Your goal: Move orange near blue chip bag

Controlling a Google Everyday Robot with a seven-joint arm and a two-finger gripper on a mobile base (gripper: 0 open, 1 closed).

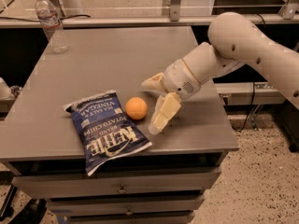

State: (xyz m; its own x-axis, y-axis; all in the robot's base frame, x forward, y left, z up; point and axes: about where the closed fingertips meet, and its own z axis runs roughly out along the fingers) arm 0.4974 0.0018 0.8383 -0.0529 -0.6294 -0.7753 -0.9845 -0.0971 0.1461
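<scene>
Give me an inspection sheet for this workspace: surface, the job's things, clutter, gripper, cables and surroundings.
Surface: grey table top, flat.
Job's things: orange resting on the top, close beside the right edge of the blue chip bag; whether they touch cannot be told. The bag lies flat near the front edge.
Clutter: water bottle upright at the far left corner.
Gripper: gripper low over the top just right of the orange, fingers spread, holding nothing.
Cables: black cable hanging at the right, past the table edge.
Surroundings: drawers under the top; speckled floor.
</scene>
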